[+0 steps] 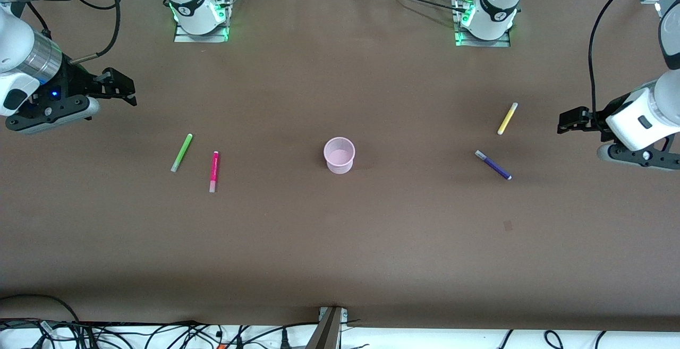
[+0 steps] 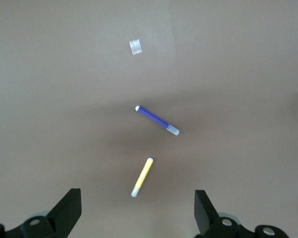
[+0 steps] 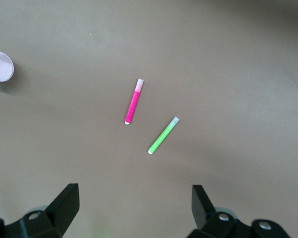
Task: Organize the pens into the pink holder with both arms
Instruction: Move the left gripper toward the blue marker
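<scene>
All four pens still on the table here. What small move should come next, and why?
Probably lower the open left gripper toward the yellow pen, the pen nearest it; the pink holder is empty. The right gripper, also open, could likewise descend on the green pen.

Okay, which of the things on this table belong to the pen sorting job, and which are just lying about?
Part of the job:
- green pen
- pink pen
- yellow pen
- purple pen
- pink holder
- left end effector and right end effector, both open

Just lying about:
- small tape patch on the table
- cables along the table edge nearest the front camera
</scene>
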Robot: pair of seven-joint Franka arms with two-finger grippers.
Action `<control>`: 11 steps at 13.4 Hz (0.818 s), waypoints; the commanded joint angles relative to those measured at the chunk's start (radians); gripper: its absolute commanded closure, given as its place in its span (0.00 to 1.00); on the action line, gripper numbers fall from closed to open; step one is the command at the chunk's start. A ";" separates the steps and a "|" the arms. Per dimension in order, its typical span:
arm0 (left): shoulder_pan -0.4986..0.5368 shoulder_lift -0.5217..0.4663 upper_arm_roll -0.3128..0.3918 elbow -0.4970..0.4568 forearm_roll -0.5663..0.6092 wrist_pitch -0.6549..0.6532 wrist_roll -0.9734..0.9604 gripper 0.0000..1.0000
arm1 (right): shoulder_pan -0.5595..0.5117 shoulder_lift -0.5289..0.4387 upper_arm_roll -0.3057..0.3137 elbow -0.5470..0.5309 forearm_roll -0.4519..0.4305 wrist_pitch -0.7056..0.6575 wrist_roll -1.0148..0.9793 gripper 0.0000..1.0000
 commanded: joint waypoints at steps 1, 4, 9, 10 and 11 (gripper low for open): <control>0.008 0.029 -0.004 0.008 -0.095 -0.014 -0.130 0.00 | -0.003 -0.017 0.004 -0.019 0.002 0.009 0.014 0.00; 0.014 0.094 -0.001 -0.022 -0.123 0.055 -0.252 0.00 | -0.003 -0.017 0.004 -0.019 0.002 0.007 0.014 0.00; 0.040 0.097 0.007 -0.236 -0.114 0.301 -0.414 0.00 | -0.005 -0.017 0.004 -0.019 0.003 0.009 0.014 0.00; 0.042 0.098 0.007 -0.289 -0.112 0.356 -0.421 0.00 | -0.008 -0.017 0.004 -0.021 0.003 0.010 0.014 0.00; 0.042 0.102 0.008 -0.348 -0.112 0.425 -0.449 0.00 | -0.010 -0.017 0.004 -0.021 0.003 0.010 0.014 0.00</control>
